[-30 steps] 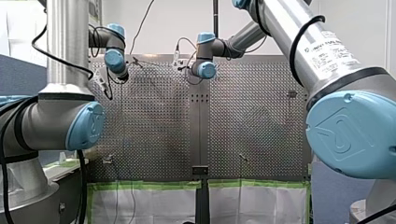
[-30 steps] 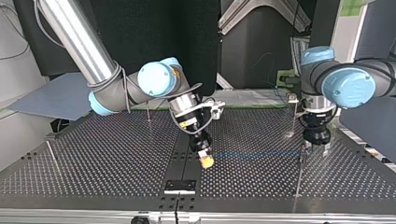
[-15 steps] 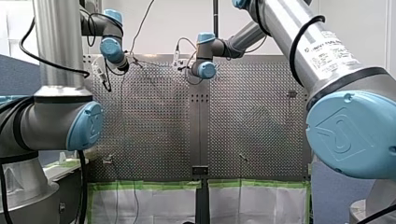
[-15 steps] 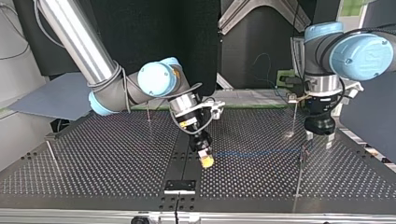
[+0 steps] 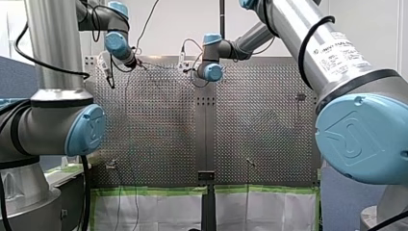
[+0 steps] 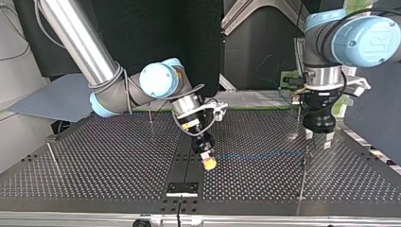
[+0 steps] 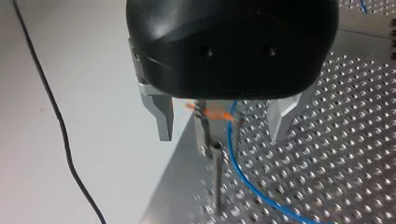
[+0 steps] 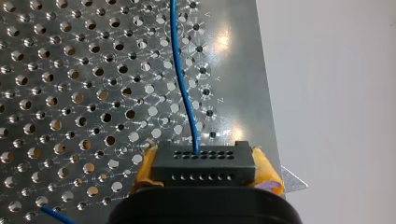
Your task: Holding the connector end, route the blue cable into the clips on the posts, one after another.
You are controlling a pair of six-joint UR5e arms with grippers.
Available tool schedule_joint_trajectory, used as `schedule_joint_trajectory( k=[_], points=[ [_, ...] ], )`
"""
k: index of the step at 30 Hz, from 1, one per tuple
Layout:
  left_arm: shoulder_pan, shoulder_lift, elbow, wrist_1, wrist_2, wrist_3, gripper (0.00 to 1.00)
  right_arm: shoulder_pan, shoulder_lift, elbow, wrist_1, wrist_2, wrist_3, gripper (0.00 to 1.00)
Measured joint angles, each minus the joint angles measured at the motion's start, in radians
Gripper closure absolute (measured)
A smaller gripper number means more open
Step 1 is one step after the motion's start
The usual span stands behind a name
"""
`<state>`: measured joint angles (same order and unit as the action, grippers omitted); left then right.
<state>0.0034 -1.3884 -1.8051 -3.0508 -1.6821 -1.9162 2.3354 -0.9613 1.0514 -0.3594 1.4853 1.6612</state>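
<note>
Blue cable (image 6: 257, 155): lies low over the perforated surface (image 6: 118, 165). In the top view it runs near-straight from my right tool (image 6: 208, 163) at the middle to the post (image 6: 303, 177) at the view's right. Its end goes into the black connector (image 8: 203, 163).

Right tool: pinching the connector. The right wrist view shows the yellow pads (image 8: 145, 168) pressed on either side of it. The cable leaves the connector's face ahead of the tool and runs away over the surface. In the top view the tool is tilted, tip down close to the surface, just beside the dark centre strip (image 6: 185, 168).

Left tool (image 7: 222, 137): spread, holding nothing. Its metal fingers (image 7: 163, 116) stand on either side of the post's head, apart from it. The left wrist view shows a clip (image 7: 212, 116) with an orange part on that head. The cable meets the clip there, then curves down and away over the surface. Can't tell whether it is fully seated in the clip. In the top view the left tool hangs just above the post's top.

Other posts, top view: far-right post (image 6: 298, 113) just beside the left tool; far-left post (image 6: 150, 113) behind my right arm; near-left post (image 6: 52, 153), leaning. All are apart from the cable.

Front view: both arms reach to the far end of the surface; the tools are too small there to read.
</note>
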Motion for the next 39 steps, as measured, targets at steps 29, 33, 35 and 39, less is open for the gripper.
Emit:
schedule_joint_trajectory(
  k=[29, 33, 35, 39],
  points=[
    [-0.045, -0.004, 0.000, 0.024, -0.040, 0.094, 0.00, -0.004, 0.000, 0.000, 0.006, 0.000, 0.002, 1.00],
    [-0.047, -0.007, 0.000, 0.024, -0.041, 0.094, 0.00, -0.004, 0.000, 0.000, 0.006, 0.000, 0.002, 1.00],
    [-0.048, -0.008, 0.000, 0.025, -0.040, 0.094, 0.00, -0.004, 0.000, 0.000, 0.006, 0.000, 0.002, 1.00],
    [-0.054, -0.007, 0.000, 0.025, -0.031, 0.110, 0.00, -0.004, 0.000, 0.000, 0.006, 0.000, 0.002, 1.00]
  ],
)
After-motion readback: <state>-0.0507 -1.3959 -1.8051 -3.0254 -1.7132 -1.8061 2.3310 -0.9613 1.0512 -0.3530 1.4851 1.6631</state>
